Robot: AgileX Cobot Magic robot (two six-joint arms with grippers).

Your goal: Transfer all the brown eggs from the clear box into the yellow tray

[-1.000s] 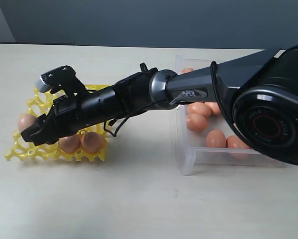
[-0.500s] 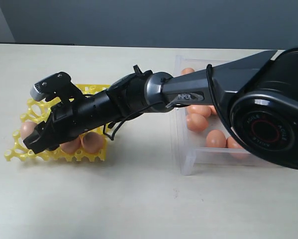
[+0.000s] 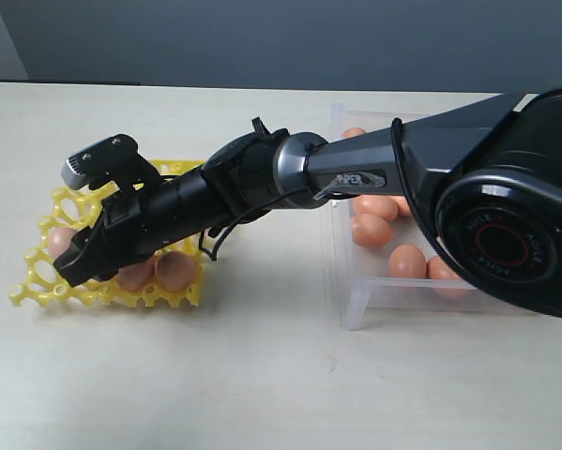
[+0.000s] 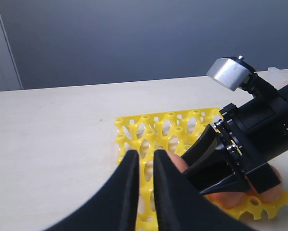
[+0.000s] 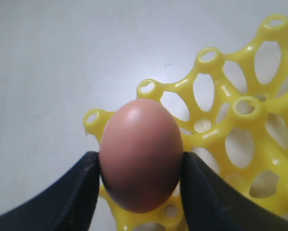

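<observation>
Exterior view: the right gripper [image 3: 74,265] reaches across to the yellow tray [image 3: 38,292] at the left of the frame, low over its left-hand cups. Brown eggs [image 3: 175,270] sit in the tray beside the arm, and more lie in the clear box [image 3: 354,302] at the right

Left wrist view: the left gripper [image 4: 144,159], bottom centre, has its jaws drawn nearly together with nothing between them

Right wrist view: the right gripper clamps one brown egg [image 5: 140,154] at lower centre, over a corner cup of the tray
</observation>
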